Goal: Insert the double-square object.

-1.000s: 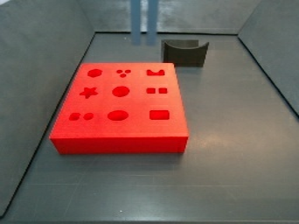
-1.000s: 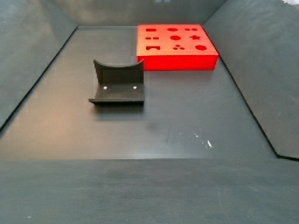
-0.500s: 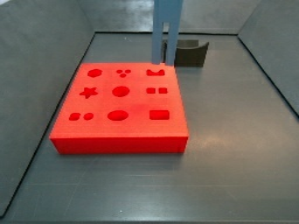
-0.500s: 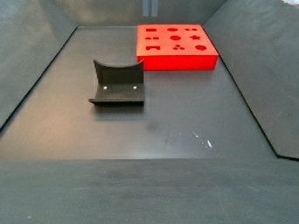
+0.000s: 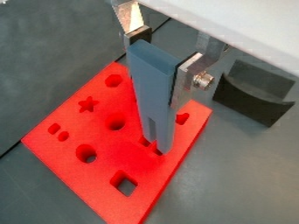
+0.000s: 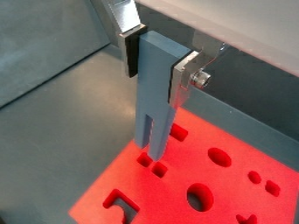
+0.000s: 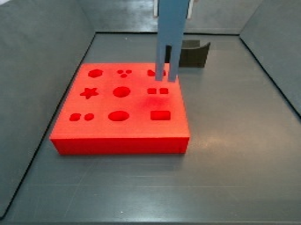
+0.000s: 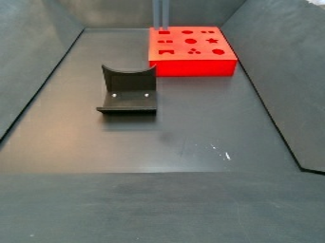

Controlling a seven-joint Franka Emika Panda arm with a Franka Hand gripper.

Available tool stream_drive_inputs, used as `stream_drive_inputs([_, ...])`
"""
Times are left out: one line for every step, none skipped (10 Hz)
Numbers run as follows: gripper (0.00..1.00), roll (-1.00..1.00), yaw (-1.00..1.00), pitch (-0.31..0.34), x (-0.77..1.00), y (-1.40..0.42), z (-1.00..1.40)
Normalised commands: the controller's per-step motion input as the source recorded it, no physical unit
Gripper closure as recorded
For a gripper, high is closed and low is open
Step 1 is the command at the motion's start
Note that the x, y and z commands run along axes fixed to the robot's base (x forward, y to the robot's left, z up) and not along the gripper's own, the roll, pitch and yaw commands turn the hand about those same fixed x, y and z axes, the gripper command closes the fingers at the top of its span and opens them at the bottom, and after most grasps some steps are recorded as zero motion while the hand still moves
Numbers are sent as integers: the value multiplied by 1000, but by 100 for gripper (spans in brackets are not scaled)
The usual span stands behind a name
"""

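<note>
My gripper [image 5: 162,57] is shut on the double-square object [image 5: 155,92], a long blue-grey bar that hangs upright. Two silver fingers show at its sides. Both wrist views show the bar [image 6: 152,96] with its two-pronged lower end right at the double-square hole [image 6: 153,164] of the red block [image 6: 233,188]. In a side view the bar [image 7: 171,35] drops from the top edge, its tip just above that hole [image 7: 159,90]. Only the gripper's fingertips show at the top edge of one side view. The bar is a thin strip [image 8: 160,11] over the block [image 8: 191,49].
The red block [image 7: 123,105] has several other holes: star, circles, a square [image 7: 161,115], an M shape. The fixture [image 7: 188,53] stands behind the block, and apart from it in the other side view [image 8: 127,90]. Grey bin walls slope up all around.
The bar has come forward and down from the back wall, passing the block's far edge, and now stands over the double-square hole. The block and fixture have not moved.
</note>
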Motion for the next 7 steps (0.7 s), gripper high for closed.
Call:
stream_drive_inputs([100,0,9,-53,-14,0,-166])
stream_drive_inputs([100,0,0,0,0,0,-40])
stream_drive_inputs([100,0,66,0,0,0,-157])
stream_drive_inputs([100,-39,34,0,0,0,-114])
stream_drive_inputs([100,-30,40,-4,0,0,-154])
stream_drive_inputs([100,-36,26,-4,0,0,-129])
stream_drive_inputs([100,-46,23,0,0,0,-94])
